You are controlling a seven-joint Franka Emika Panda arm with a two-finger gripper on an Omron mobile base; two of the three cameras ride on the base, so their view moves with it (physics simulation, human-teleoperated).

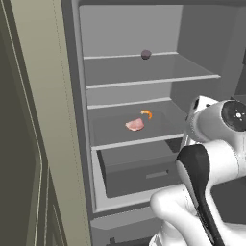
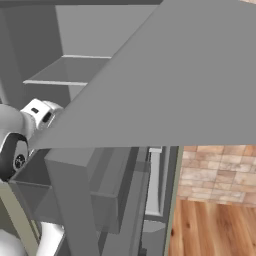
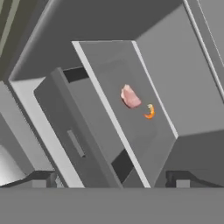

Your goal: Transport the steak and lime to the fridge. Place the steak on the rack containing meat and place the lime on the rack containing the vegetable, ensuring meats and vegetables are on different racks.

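Observation:
The fridge stands open in front of me. The pink steak lies flat on its lower shelf, right beside a small orange curved piece of meat. On the upper shelf near the back sits a small dull grey-purple round vegetable. In the hand view the steak and the orange piece lie side by side on the shelf ahead. My gripper is open with nothing between its fingers and is drawn back from the shelf. The lime is out of view.
A grey drawer with a small handle sits below the lower shelf. The open fridge door spans the right base view, with door bins under it. A tall beige cabinet panel borders the fridge on the left.

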